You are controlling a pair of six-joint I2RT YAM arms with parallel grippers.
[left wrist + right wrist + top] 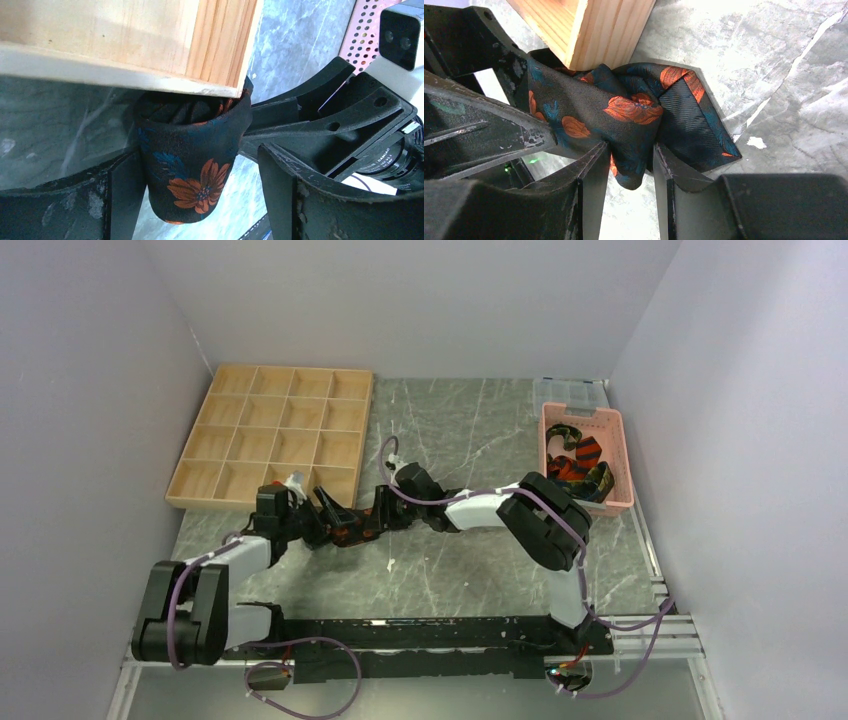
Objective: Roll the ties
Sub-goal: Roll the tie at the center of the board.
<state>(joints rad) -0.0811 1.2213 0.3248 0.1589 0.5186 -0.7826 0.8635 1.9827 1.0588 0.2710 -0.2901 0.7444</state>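
A black tie (352,532) with orange flowers is bunched into a loose roll on the table, against the front right corner of the wooden tray (265,502). My left gripper (197,167) is open around the roll (192,150). Its left finger (122,195) touches the cloth and its right finger (280,190) stands apart from it. From the other side, my right gripper (631,157) is part open around a fold of the same tie (624,110), whose pointed end (696,125) lies flat on the table. More ties (578,465) lie in the pink basket (585,416).
The tray's corner (220,45) hangs right over the roll and close to both grippers (355,515). The pink basket stands at the right wall with a clear plastic box (570,390) behind it. Grey walls close in the table on three sides.
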